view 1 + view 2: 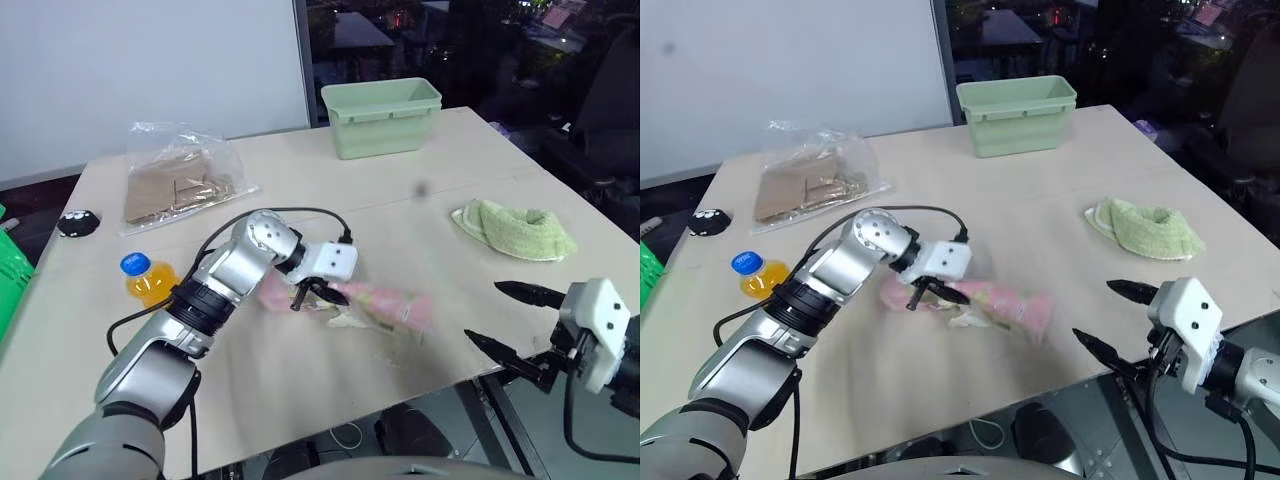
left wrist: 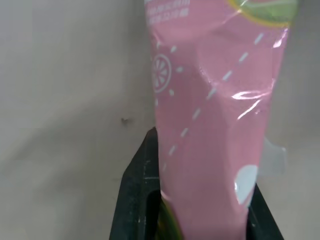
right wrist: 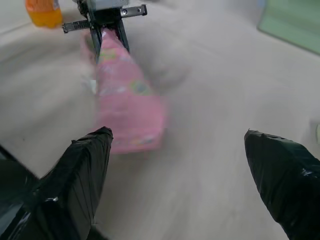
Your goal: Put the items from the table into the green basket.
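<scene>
Pink printed plastic wrapper lies flat near the middle of the table (image 1: 330,190), long axis running across toward the robot's right; its middle sits between the black fingers of the left gripper (image 1: 318,294), which is clamped on it; the left wrist view shows the glossy pink wrap (image 2: 215,110) pinched between the two fingers (image 2: 137,195), table surface behind. Orange-drink bottle (image 1: 147,280) with blue cap stands upright well to the left of the wrapper, near the table's left edge, beside the left forearm, not touching the wrapper. Right gripper (image 1: 510,320) hangs off the table's near right corner, fingers spread wide, nothing between them; in the right wrist view both fingertips (image 3: 82,170) frame the wrapper's far end from a distance. Green basket: a sliver of bright green (image 1: 10,275) at the far left edge, beyond the table. Elsewhere on the table: pale mint tub (image 1: 382,115) at the far edge; clear bag of brown card (image 1: 180,180) at far left; folded green cloth (image 1: 515,230) at right; small black object (image 1: 78,222) by the left edge.
</scene>
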